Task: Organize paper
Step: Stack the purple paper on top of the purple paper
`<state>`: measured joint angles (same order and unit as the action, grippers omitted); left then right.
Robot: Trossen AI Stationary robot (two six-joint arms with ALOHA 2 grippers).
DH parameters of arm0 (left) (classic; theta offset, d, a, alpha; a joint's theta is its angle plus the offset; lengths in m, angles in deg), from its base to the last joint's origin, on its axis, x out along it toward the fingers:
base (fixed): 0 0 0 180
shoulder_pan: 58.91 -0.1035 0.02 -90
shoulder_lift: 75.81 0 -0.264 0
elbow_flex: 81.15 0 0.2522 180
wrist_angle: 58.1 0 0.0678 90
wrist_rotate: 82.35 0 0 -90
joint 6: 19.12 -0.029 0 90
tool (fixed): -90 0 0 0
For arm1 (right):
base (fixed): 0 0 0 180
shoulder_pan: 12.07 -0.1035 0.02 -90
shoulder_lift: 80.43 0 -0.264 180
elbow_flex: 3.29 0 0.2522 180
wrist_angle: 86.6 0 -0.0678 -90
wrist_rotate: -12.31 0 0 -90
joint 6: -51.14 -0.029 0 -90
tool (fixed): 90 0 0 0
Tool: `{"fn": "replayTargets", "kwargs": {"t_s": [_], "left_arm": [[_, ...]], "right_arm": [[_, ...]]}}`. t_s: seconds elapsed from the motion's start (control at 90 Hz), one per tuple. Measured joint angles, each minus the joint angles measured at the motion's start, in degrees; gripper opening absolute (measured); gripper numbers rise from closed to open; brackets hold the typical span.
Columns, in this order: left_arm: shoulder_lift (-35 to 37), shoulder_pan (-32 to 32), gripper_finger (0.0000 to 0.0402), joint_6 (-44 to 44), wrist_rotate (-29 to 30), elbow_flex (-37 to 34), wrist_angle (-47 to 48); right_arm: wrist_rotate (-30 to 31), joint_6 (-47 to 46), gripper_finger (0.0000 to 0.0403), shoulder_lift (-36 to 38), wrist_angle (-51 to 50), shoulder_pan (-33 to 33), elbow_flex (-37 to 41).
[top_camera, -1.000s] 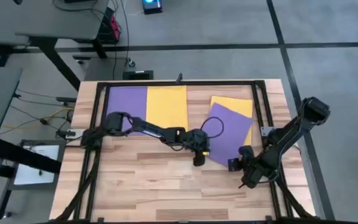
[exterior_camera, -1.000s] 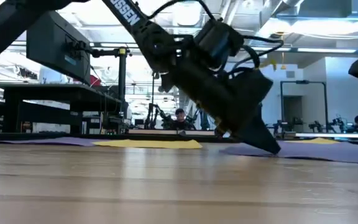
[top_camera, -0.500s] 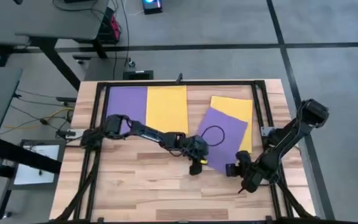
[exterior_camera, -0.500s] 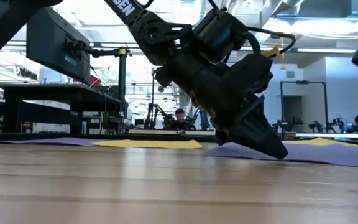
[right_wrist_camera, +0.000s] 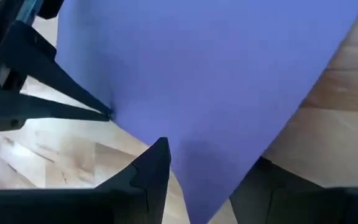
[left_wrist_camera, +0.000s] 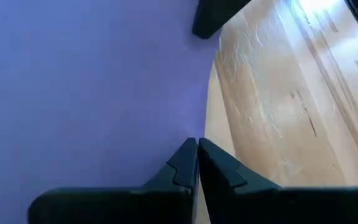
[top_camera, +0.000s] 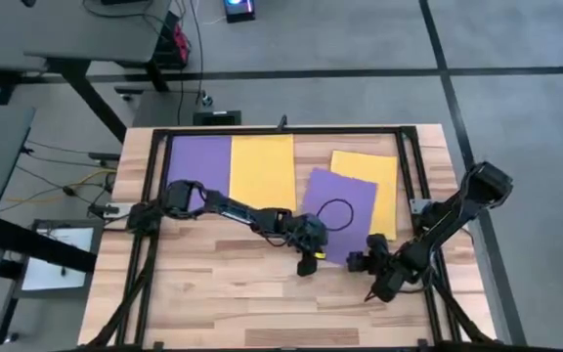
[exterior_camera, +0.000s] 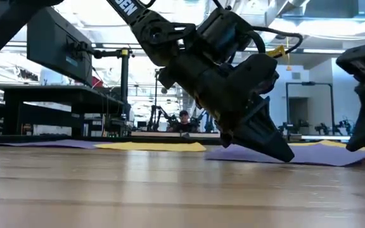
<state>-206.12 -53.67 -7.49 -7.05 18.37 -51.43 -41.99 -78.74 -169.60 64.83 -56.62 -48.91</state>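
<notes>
A loose purple sheet of paper point(top_camera: 340, 210) lies slanted at the table's right, partly over a yellow sheet point(top_camera: 374, 176). Another purple sheet point(top_camera: 198, 161) and a yellow sheet point(top_camera: 262, 166) lie flat side by side at the far left. My left gripper point(top_camera: 307, 264) is shut, its tips down on the loose purple sheet's left edge. My right gripper point(right_wrist_camera: 211, 151) is open at that sheet's near corner point(right_wrist_camera: 194, 199), with one finger on either side of the corner; whether they touch the paper, I cannot tell. My left gripper presses its shut fingertips point(left_wrist_camera: 197, 152) down on the loose purple sheet right at its left edge point(left_wrist_camera: 205, 118), near the near-left corner. The fingers slant down from the table's left. The sheet lies flat on the wood under them.
A black frame point(top_camera: 281, 130) runs around the table's far and side edges. A black cable loop point(top_camera: 335, 210) shows over the loose purple sheet. Bare wood point(top_camera: 233, 303) fills the near half of the table. People sit in the room beyond the table.
My left gripper, shut and tips down, has gone toward the table's near left. The loose purple sheet has slid left under it and turned, uncovering more of the yellow sheet beneath. My right gripper has moved toward the table's left, up to the sheet's near corner.
</notes>
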Motion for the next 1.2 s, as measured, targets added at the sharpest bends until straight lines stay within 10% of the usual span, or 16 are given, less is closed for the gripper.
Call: {"fn": "replayTargets", "kwargs": {"t_s": [0.433,0.7,0.944,1.2], "left_arm": [[0.97,-0.07,0.0,1.76,0.04,-0.13,1.14],[21.36,-2.86,0.0,4.08,1.85,0.04,18.64],[45.66,-7.61,0.0,0.49,15.03,0.02,41.15],[63.03,-13.55,0.0,0.44,18.62,0.02,52.43]], "right_arm": [[-2.21,10.36,0.0006,1.82,-2.93,0.39,-0.73],[-2.53,31.73,0.0,16.07,-19.23,3.09,-10.55],[-7.59,57.49,0.0,25.33,-29.72,20.09,-20.79],[-15.21,76.02,0.0,24.02,-5.57,43.4,-28.24]]}}
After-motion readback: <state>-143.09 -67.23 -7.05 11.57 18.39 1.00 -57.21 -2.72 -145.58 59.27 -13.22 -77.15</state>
